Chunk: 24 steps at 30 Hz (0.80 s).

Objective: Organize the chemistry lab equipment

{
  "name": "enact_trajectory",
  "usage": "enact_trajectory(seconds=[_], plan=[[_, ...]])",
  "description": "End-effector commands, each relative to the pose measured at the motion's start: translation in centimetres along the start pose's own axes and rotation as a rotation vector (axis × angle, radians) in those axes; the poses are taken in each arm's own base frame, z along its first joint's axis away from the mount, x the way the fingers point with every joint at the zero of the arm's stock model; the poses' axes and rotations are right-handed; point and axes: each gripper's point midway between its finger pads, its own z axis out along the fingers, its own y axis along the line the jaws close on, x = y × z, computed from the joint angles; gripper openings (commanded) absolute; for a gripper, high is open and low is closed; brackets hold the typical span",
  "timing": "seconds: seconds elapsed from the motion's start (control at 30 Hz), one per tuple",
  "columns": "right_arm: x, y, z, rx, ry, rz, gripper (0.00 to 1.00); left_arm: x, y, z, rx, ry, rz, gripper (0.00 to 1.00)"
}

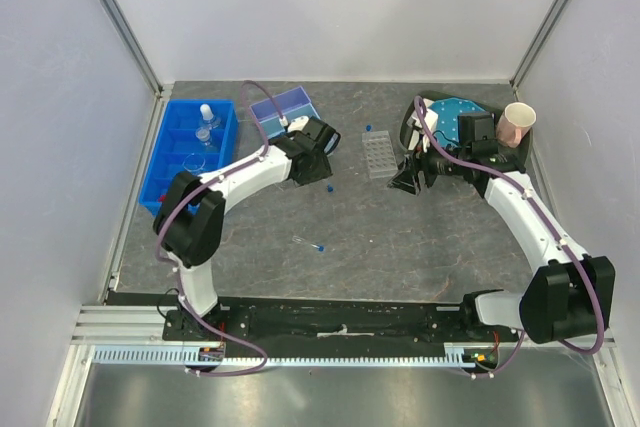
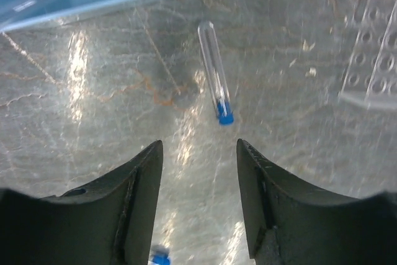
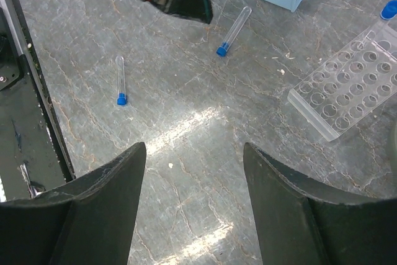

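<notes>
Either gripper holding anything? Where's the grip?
Nothing held. Left gripper is open and empty, a tube lying on the table just ahead of it. Right gripper is open and empty too.

No readable text or labels anywhere

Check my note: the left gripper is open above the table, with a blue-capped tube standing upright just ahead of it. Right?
Not quite. The blue-capped tube lies flat on the table, not upright, as the left wrist view shows. The rest holds: the left gripper is open, with the tube just ahead of it.
</notes>
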Motion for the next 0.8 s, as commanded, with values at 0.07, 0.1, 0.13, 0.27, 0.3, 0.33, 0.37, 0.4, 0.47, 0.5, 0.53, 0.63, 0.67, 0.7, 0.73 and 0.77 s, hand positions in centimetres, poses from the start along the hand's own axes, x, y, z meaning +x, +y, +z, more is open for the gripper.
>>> enact_trajectory(seconds=[0.07,0.1,0.13,0.27,0.3,0.33,0.37,0.4,0.47,0.5,0.53,0.63,0.67,0.7,0.73,0.77], plan=[[-1.1,0.5,-0.3,-0.018,-0.043,-0.031,0.72,-2.7,-1.2,2.2,-0.098,-0.055,-0.175,0.56],[-1.1,0.5,-0.3,-0.017,-0.043,-0.032,0.72,-2.7,-1.6,3.0,-0.103,-0.051,-0.175,0.55],[-1.2,0.4,-0.3,-0.016,-0.044,-0.034,0.72,-2.8,-1.7,3.1,-0.107,-0.053,-0.183,0.55],[-1.0,0.3,-0.3,-0.009,-0.04,-0.029,0.72,-2.6,-1.6,4.4,-0.138,-0.04,-0.203,0.51],[-1.0,0.2,-0.3,-0.007,-0.04,-0.029,0.72,-2.7,-1.7,4.6,-0.139,-0.04,-0.209,0.49],[-1.0,0.2,-0.3,-0.007,-0.04,-0.029,0.72,-2.3,-1.5,5.2,-0.153,-0.031,-0.212,0.49],[-1.0,0.1,-0.2,-0.008,-0.039,-0.027,0.72,-2.2,-1.5,5.4,-0.157,-0.03,-0.215,0.48],[-0.9,0.2,-0.2,-0.011,-0.037,-0.026,0.72,-2.2,-1.5,5.6,-0.162,-0.027,-0.216,0.48],[-0.8,0.1,-0.1,-0.009,-0.034,-0.021,0.72,-1.9,-1.4,6.2,-0.173,-0.021,-0.215,0.47],[-0.7,0.1,-0.1,-0.012,-0.034,-0.021,0.72,-1.7,-1.4,6.6,-0.178,-0.017,-0.213,0.47],[-0.7,0.1,-0.1,-0.012,-0.034,-0.021,0.72,-1.7,-1.4,6.7,-0.181,-0.015,-0.207,0.47],[-0.7,0.0,-0.1,-0.01,-0.032,-0.018,0.72,-1.5,-1.4,7.4,-0.188,-0.006,-0.191,0.45],[-0.6,0.0,0.0,-0.011,-0.031,-0.017,0.72,-1.4,-1.4,7.8,-0.188,0.0,-0.183,0.44],[-0.7,0.0,0.0,-0.01,-0.032,-0.016,0.72,-1.3,-1.5,7.8,-0.188,0.004,-0.177,0.42],[-0.6,0.0,0.0,-0.012,-0.03,-0.016,0.72,-1.2,-1.4,7.9,-0.188,0.007,-0.169,0.42],[-0.6,0.0,0.0,-0.011,-0.031,-0.015,0.72,-1.0,-1.2,8.1,-0.195,0.013,-0.163,0.41]])
